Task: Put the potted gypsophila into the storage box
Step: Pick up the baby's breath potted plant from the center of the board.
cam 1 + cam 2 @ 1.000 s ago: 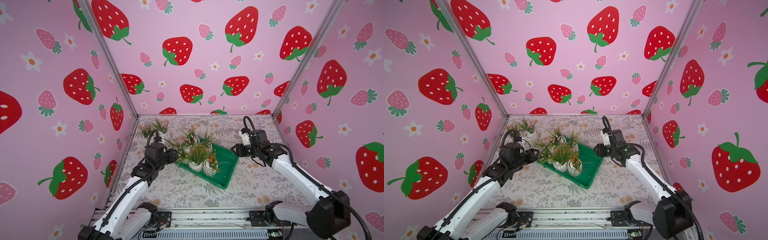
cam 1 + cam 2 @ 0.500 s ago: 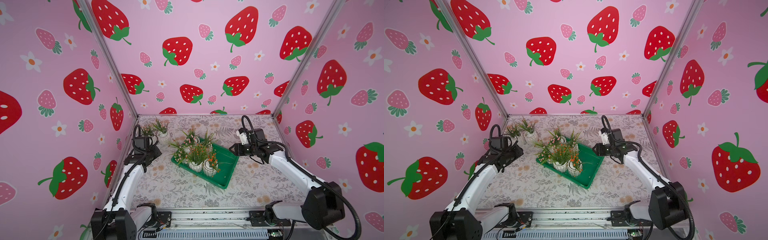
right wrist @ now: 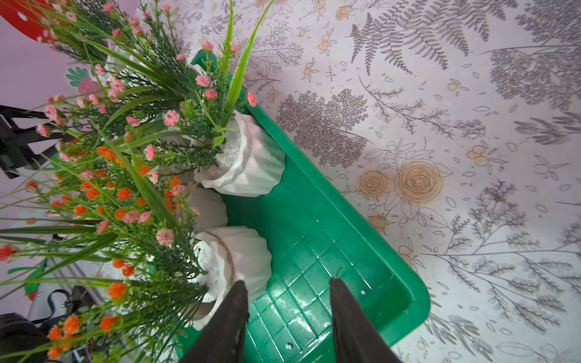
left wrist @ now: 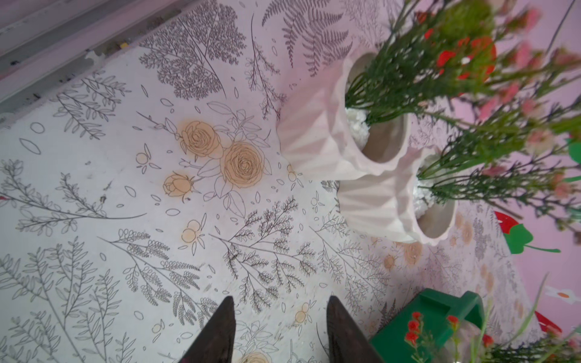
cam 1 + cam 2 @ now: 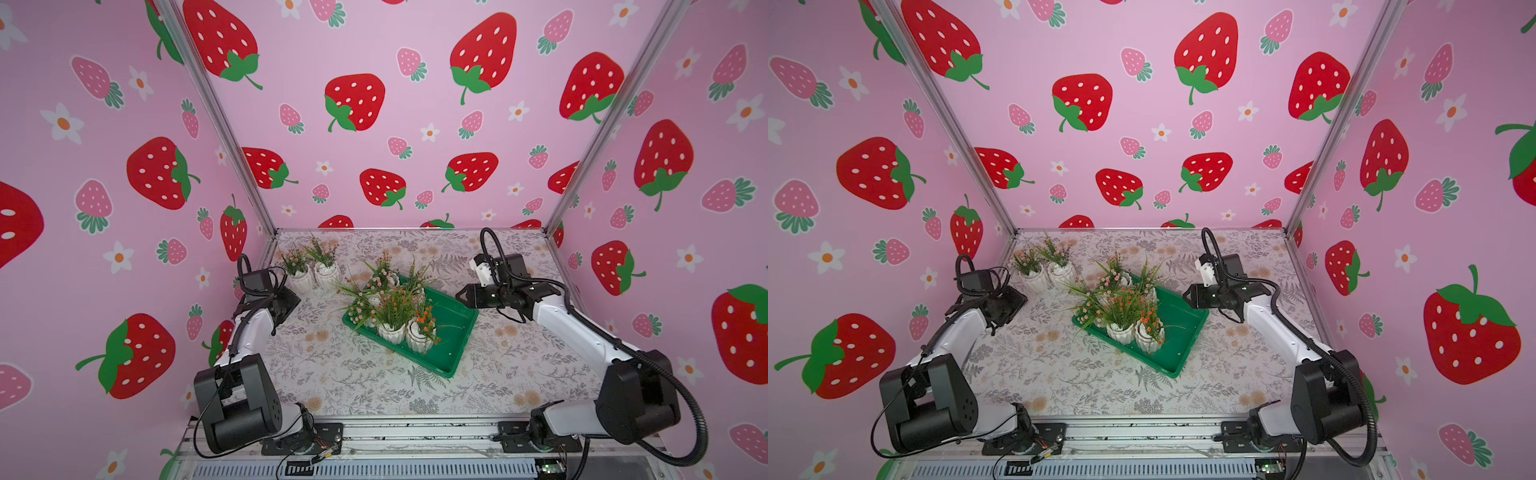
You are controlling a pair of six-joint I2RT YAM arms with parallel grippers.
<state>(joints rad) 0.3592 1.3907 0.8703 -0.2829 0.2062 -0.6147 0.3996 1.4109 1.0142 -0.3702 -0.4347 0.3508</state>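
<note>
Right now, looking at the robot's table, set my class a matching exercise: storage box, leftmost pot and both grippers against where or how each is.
Things:
1 storage box
2 leftmost pot
3 left gripper
4 right gripper

States:
A open, beside the box's bare end
B standing on the tablecloth, outside the box
C green, holding pots
D open, over bare tablecloth

Pairs: 1-C; 2-B; 3-D; 4-A
</note>
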